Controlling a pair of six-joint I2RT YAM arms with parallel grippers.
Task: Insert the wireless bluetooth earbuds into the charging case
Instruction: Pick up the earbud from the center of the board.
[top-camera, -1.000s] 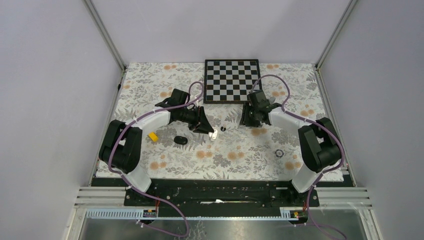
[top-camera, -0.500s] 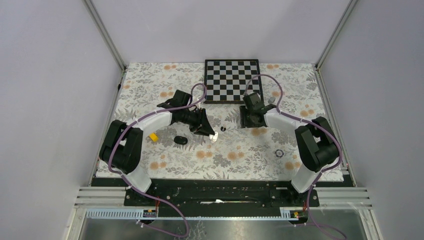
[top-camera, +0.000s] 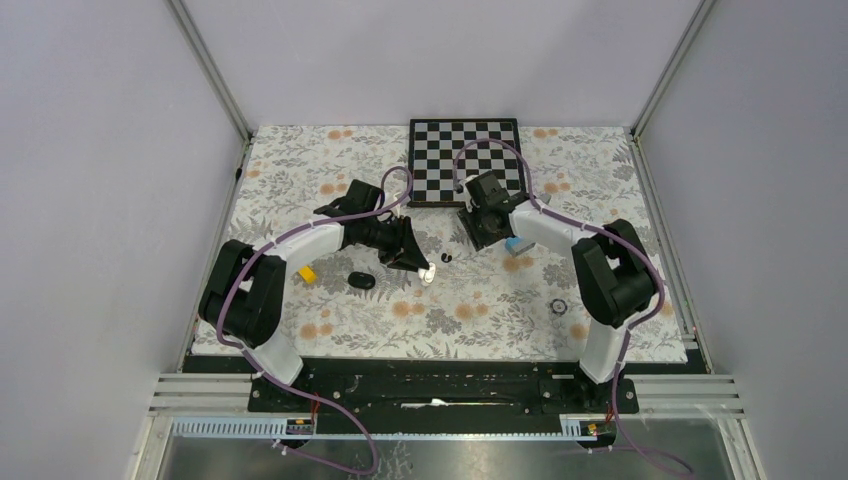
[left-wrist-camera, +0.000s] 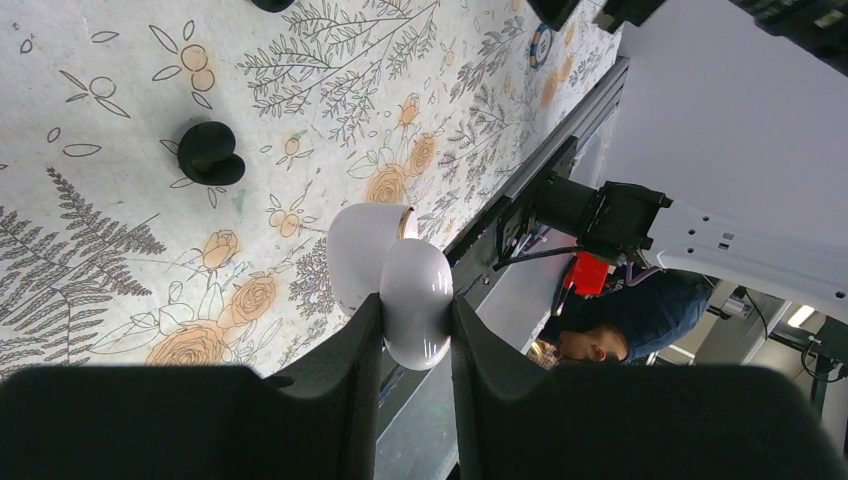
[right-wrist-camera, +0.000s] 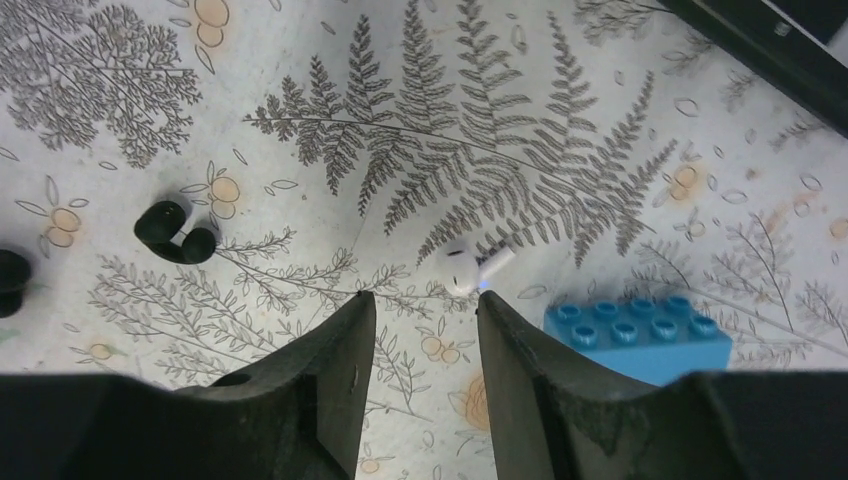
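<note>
- Claw on my left (left-wrist-camera: 412, 315) is clamped on the white charging case (left-wrist-camera: 362, 245), whose lid hangs open.
- My right claw (right-wrist-camera: 425, 300) stands part open and empty, low over a white earbud (right-wrist-camera: 468, 268) on the bench (right-wrist-camera: 560, 120).
- Blue brick (right-wrist-camera: 640, 335) lies just beside that bud, close against one finger.
- Black earbud (right-wrist-camera: 175, 232) lies well apart on the other side.

Cloth table cover (top-camera: 330, 160): grey ferns, orange blossoms. Studded plastic brick (right-wrist-camera: 640, 335): blue. Glossy charging case (left-wrist-camera: 400, 285): white. Stemmed earbud (right-wrist-camera: 470, 268): white. Rounded earbud (right-wrist-camera: 175, 230): black.
</note>
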